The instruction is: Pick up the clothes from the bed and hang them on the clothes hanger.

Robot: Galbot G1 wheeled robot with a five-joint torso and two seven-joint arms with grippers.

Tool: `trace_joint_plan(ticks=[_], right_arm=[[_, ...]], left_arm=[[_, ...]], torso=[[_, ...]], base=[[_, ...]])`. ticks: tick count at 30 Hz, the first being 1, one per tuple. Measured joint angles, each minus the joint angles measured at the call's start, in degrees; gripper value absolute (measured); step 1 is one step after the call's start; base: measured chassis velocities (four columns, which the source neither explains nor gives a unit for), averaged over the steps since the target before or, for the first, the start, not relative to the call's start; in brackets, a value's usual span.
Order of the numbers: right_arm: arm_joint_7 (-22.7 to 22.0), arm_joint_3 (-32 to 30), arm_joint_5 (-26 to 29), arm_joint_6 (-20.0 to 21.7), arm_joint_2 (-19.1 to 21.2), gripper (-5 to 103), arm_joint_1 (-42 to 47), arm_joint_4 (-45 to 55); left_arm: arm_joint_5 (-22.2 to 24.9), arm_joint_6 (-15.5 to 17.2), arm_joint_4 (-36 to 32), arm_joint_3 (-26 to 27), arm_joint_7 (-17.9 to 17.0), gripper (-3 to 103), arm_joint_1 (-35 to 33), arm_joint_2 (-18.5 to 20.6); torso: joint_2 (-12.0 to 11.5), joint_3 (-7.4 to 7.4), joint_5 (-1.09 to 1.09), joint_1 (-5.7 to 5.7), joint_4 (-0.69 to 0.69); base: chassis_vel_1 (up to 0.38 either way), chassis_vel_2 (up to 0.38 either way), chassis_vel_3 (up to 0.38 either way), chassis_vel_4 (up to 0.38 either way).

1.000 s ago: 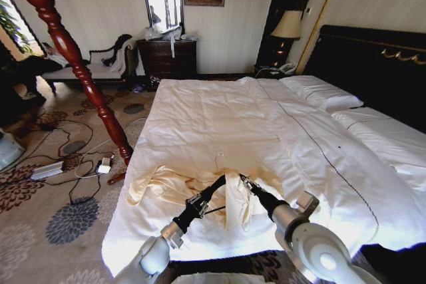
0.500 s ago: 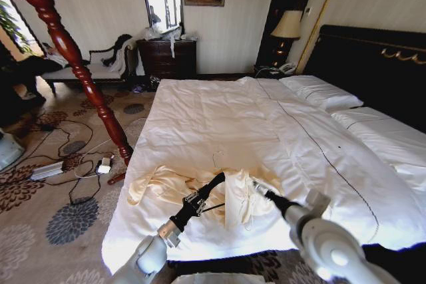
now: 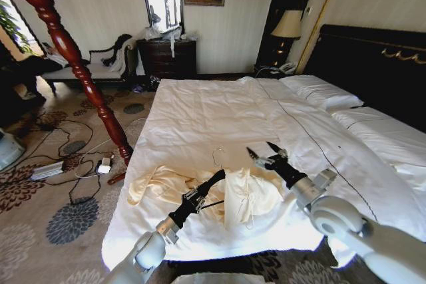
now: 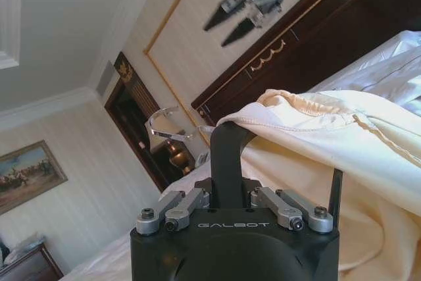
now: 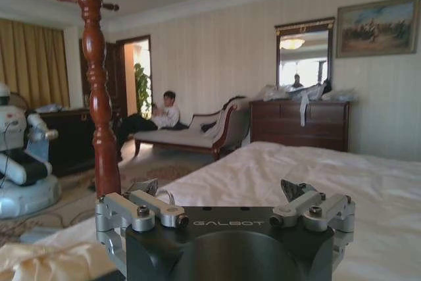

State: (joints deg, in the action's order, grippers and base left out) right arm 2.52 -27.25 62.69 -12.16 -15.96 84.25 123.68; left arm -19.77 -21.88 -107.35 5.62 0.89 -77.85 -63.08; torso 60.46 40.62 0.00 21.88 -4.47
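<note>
The pale cream-yellow clothes (image 3: 249, 197) lie crumpled near the foot edge of the white bed (image 3: 219, 118). One part of the garment is draped over the black clothes hanger (image 3: 216, 179), whose silver hook (image 3: 217, 157) points up the bed. My left gripper (image 3: 198, 199) is shut on the hanger (image 4: 227, 156), and the fabric (image 4: 329, 136) hangs across it. My right gripper (image 3: 265, 152) hovers open above the garment's far side, holding nothing. The left wrist view also shows that open right gripper (image 4: 231, 16) higher up.
The tall red-brown coat stand (image 3: 73, 58) rises beside the bed's left edge, with cables and adapters (image 3: 80, 167) on the patterned carpet at its foot. Pillows (image 3: 323, 94) and the black headboard (image 3: 373, 64) are at the far right. A dresser (image 3: 166, 58) stands against the back wall.
My right gripper has let go of the garment, lifted up and away toward the headboard side, and now stands open. The left gripper has kept its hold on the hanger.
</note>
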Motion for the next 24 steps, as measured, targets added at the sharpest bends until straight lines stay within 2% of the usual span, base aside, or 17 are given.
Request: trace_joint_plan(ticks=[4,5,9,10,13,14,15,17,19,20,21,22,24], right_arm=[[7.1,0.8,0.7,0.5,4.9,100,-0.1,-7.2],[7.1,0.8,0.7,0.5,4.9,100,-0.1,-7.2],[14.5,1.2,2.0,1.3,7.9,100,-0.1,-14.3],[14.5,1.2,2.0,1.3,7.9,100,-0.1,-14.3],[21.9,1.2,1.3,2.3,8.9,100,0.3,-18.4],[24.8,1.1,1.0,3.6,9.0,100,0.3,-19.5],[24.8,1.1,1.0,3.6,9.0,100,0.3,-19.5],[28.6,0.8,0.9,7.1,9.0,100,0.1,-20.7],[35.3,0.4,0.8,11.0,8.8,100,-1.0,-24.3],[37.1,0.3,0.8,11.6,8.8,100,-1.3,-25.2],[37.1,0.3,0.8,11.6,8.8,100,-1.3,-25.2],[40.0,0.1,0.5,12.5,9.0,100,-1.6,-26.7],[42.5,0.0,-0.4,13.0,9.4,100,-1.8,-27.7]], left_arm=[[-0.3,-0.5,0.9,-0.7,0.1,21,1.5,-1.0],[-0.3,-0.5,0.9,-0.7,0.1,21,1.5,-1.0],[-1.1,-1.0,1.3,-1.2,0.3,21,1.8,-1.4],[-1.1,-1.0,1.3,-1.2,0.3,21,1.8,-1.4],[-1.5,-1.3,1.3,-1.4,0.3,21,2.0,-1.4],[-1.7,-1.4,1.4,-1.5,0.3,21,2.1,-1.3],[-1.7,-1.4,1.4,-1.5,0.3,21,2.1,-1.3],[-1.7,-1.4,1.4,-1.7,0.4,21,2.4,-1.3],[-1.8,-1.5,1.5,-2.1,0.4,21,3.0,-1.2],[-1.8,-1.5,1.6,-2.2,0.4,21,3.2,-1.2],[-1.8,-1.5,1.6,-2.2,0.4,21,3.2,-1.2],[-1.8,-1.5,1.7,-2.3,0.4,21,3.5,-1.1],[-1.7,-1.6,1.9,-2.5,0.4,21,4.0,-1.1]], torso=[[0.0,0.00,0.01,0.00,0.00],[0.0,0.00,0.01,0.00,0.00],[0.0,0.00,0.01,0.00,0.00],[0.0,0.00,0.01,0.00,0.00],[0.0,0.00,0.01,0.00,0.00],[0.0,0.00,0.01,0.00,0.00],[0.0,0.00,0.01,0.00,0.00],[0.0,0.00,0.01,0.00,0.00],[0.0,0.00,0.00,0.00,0.00],[0.0,0.00,0.01,0.00,0.00],[0.0,0.00,0.01,0.00,0.00],[0.0,0.00,0.01,0.00,-0.01],[0.0,0.00,0.01,0.00,-0.01]], base=[[0.000,0.000,0.000,0.000],[0.000,0.000,0.000,0.000],[0.000,0.000,0.000,0.000],[0.000,0.000,0.000,0.000],[0.000,0.000,0.000,0.000],[0.000,0.000,0.000,0.000],[0.000,0.000,0.000,0.000],[0.000,0.000,0.000,0.000],[0.000,0.000,0.000,0.000],[0.000,0.000,0.000,0.000],[0.000,0.000,0.000,0.000],[0.000,0.000,0.000,0.000],[0.000,0.000,0.000,0.000]])
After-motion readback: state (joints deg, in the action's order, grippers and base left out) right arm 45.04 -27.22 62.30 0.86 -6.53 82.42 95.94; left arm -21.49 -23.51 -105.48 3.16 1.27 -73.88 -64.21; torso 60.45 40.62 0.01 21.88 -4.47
